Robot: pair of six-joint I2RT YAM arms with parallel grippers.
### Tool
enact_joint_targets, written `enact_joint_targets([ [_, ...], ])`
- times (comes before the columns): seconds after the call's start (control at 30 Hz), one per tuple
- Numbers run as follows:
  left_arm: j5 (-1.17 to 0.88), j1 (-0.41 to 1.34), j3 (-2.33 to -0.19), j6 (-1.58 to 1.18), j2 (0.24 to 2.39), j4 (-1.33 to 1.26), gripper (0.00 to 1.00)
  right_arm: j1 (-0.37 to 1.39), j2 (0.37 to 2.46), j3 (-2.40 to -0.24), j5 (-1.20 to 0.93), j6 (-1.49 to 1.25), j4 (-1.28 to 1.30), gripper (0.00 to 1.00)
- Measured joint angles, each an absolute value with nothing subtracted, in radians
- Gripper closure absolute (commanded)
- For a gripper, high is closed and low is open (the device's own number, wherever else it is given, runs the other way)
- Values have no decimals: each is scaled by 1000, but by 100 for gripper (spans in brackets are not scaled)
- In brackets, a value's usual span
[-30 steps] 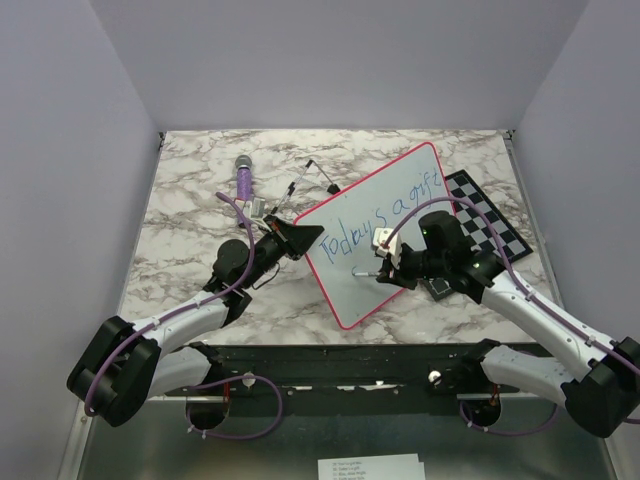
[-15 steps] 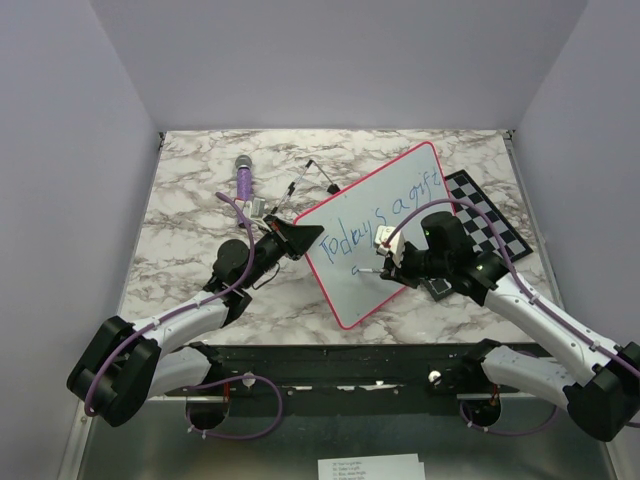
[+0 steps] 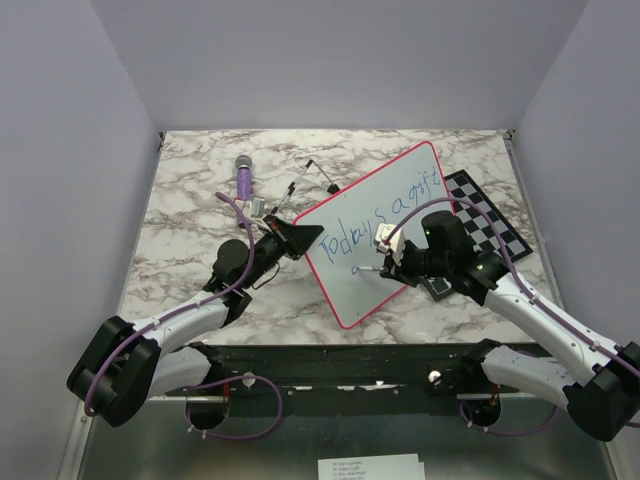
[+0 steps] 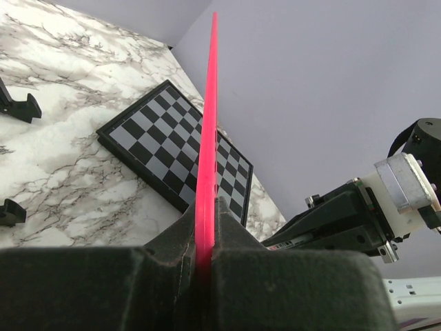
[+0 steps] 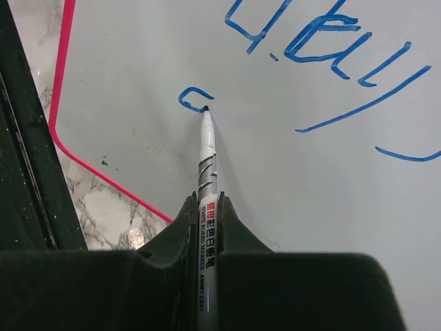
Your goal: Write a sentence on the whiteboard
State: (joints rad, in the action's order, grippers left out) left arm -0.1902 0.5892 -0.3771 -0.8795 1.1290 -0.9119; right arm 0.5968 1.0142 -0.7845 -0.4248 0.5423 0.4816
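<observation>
The right gripper point(image 5: 208, 207) is pressed together on a whiteboard marker point(image 5: 205, 155), which runs straight out from between its jaws. The marker's tip touches the whiteboard point(image 5: 324, 221) at the end of a small blue hook-shaped stroke point(image 5: 191, 96). In the top view the marker's long axis points from the right gripper point(image 3: 392, 262) leftward, toward the other arm. The tip sits just under the start of the sentence point(image 3: 385, 213). That first line, in blue, climbs along the whiteboard's point(image 3: 362, 295) long axis from near-left to far-right, and the second line is only just begun. The bare white strip for it stretches from the tip back toward the right arm's own side and on to the far-right corner. Judging from that, the next letters call for moving the marker rightward, parallel to the line above. The left gripper point(image 4: 205, 231) pinches the pink-red rim point(image 4: 210, 103) of the short left edge, with its jaws closed on the rim from both faces, and it steadies the board. It is nearer that edge, while the right arm alone reaches the writing. The board is raised, not lying flat. It overlaps the chessboard point(image 3: 492, 222) at its right side, on the marbled tabletop point(image 3: 190, 215).
</observation>
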Motion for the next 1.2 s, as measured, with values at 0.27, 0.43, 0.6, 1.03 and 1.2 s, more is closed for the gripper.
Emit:
enact_joint_targets([
  [0.27, -190, 589, -377, -880, 1129, -915, 100, 597, 1016, -799, -422, 537, 460, 99],
  [0.43, -190, 589, -377, -879, 1129, -914, 100, 597, 1023, -800, -422, 539, 460, 100],
  [0.6, -190, 589, -377, -879, 1129, -914, 100, 597, 1023, -800, -423, 558, 466, 99],
  [1.03, -190, 589, -377, -879, 1129, -915, 100, 596, 1005, -767, -433, 615, 561, 100],
  [1.2, -190, 589, -377, -879, 1129, -916, 100, 598, 1016, -758, -465, 630, 594, 100],
])
